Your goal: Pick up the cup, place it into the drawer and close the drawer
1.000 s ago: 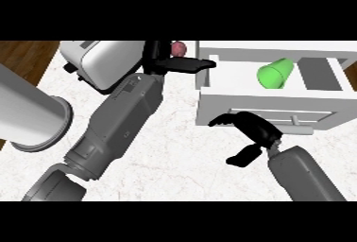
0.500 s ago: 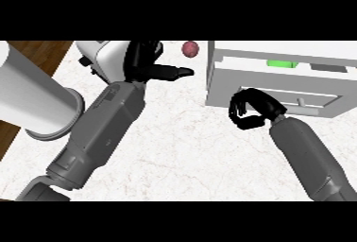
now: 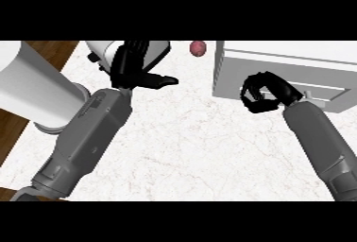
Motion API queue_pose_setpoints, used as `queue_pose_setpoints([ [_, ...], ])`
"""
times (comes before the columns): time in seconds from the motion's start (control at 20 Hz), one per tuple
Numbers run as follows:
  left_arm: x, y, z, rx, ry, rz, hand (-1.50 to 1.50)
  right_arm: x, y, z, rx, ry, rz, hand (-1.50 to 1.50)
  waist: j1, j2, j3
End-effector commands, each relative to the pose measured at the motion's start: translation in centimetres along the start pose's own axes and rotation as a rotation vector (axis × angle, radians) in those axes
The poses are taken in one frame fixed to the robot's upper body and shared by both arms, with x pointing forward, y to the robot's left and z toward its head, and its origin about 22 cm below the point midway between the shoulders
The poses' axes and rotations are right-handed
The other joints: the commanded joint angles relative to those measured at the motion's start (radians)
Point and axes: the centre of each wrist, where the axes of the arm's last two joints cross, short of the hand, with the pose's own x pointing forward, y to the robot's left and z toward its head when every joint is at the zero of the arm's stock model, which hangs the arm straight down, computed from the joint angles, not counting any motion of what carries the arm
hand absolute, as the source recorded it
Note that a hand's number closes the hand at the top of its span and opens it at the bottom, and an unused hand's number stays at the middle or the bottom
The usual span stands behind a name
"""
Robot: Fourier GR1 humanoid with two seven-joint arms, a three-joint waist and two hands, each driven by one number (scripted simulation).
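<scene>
The white drawer unit (image 3: 279,61) stands at the counter's back right. Its drawer front (image 3: 327,92) sits pushed in against the unit, and no green cup shows anywhere. My right hand (image 3: 263,93) is right against the left part of that front, fingers curled with nothing in them. At the back left my left hand (image 3: 131,64) is held open, fingers straight and pointing away, thumb out to the right, touching nothing that I can see.
A white appliance (image 3: 101,49) stands behind the left hand. A small dark red object (image 3: 198,47) lies between it and the drawer unit. A big white cylinder (image 3: 28,85) rises at the left counter edge, over wooden floor (image 3: 14,137).
The drawer, open with the green cup lying inside, has slid in until the cup is hidden. The right hand followed the drawer front inward. The left hand stayed open.
</scene>
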Motion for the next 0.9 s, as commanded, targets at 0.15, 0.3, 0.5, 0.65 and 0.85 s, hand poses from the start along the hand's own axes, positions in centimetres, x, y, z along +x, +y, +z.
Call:
queue_pose_setpoints([
  [0.15,0.6,0.8,0.3,-0.035,-0.001,0.011,-1.50,3.2,-8.7,-0.2,-0.209,0.017,0.035,1.50,0.043,0.019,-0.004],
  [0.3,0.1,1.5,1.0,-0.038,0.017,0.008,-1.50,3.9,-10.1,0.1,-0.211,-0.008,0.013,1.50,0.057,0.021,-0.006],
  [0.5,0.1,2.0,1.4,-0.053,0.020,0.025,-1.50,3.5,-10.5,0.8,-0.214,-0.007,-0.005,1.50,0.074,0.024,-0.006],
  [0.65,0.5,2.2,1.2,-0.057,0.017,0.038,-1.50,3.8,-11.2,1.1,-0.213,-0.021,-0.025,1.50,0.079,0.021,-0.007],
  [0.85,0.5,2.4,1.3,-0.066,0.010,0.032,-1.50,3.4,-11.7,1.9,-0.203,-0.029,-0.048,1.50,0.075,0.029,-0.006],
])
